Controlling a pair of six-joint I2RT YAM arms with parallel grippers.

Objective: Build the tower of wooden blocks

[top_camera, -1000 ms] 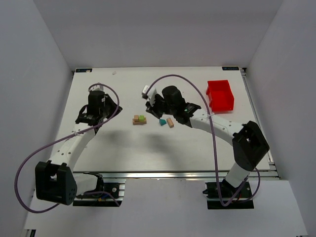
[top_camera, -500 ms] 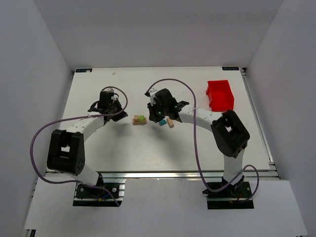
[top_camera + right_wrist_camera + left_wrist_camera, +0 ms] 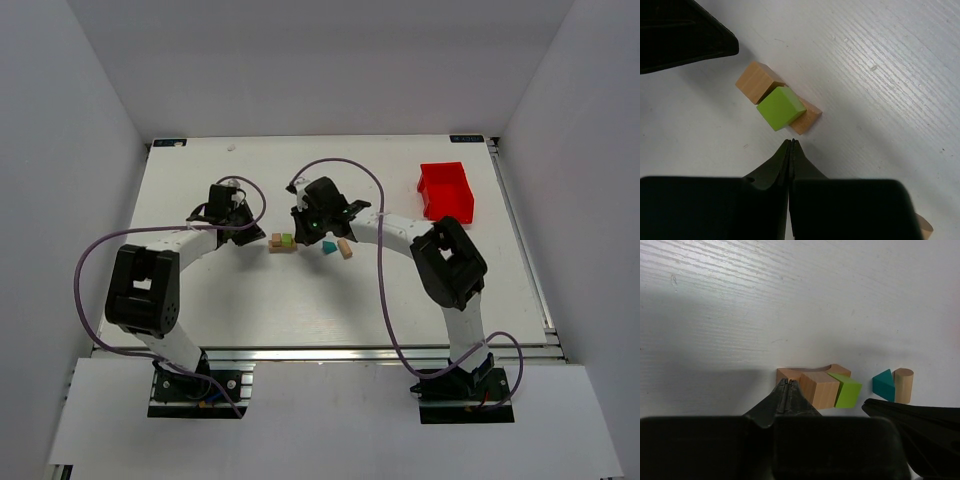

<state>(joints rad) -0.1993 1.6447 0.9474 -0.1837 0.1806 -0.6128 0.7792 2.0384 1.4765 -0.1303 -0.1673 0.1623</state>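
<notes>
The wood block tower [image 3: 283,242] is a low cluster: a tan cube [image 3: 820,388] and a lime-green block [image 3: 847,390] resting on a flat tan arch piece [image 3: 790,374]. A teal wedge [image 3: 885,385] and a tan cylinder [image 3: 903,385] lie apart to its right. My left gripper [image 3: 786,382] is shut and empty, its tip at the cluster's left end. The right gripper [image 3: 791,142] is shut and empty too, just short of the green block [image 3: 781,107] and the flat tan piece [image 3: 807,117]. In the top view the left gripper [image 3: 256,237] and the right gripper [image 3: 305,236] flank the cluster.
A red bin [image 3: 446,192] stands at the back right of the white table [image 3: 400,300]. Purple cables loop over both arms. Grey walls close in the table on three sides.
Both arms have swung inward toward the block cluster. The right gripper, partly open a second ago, has shut. The blocks have not moved.
</notes>
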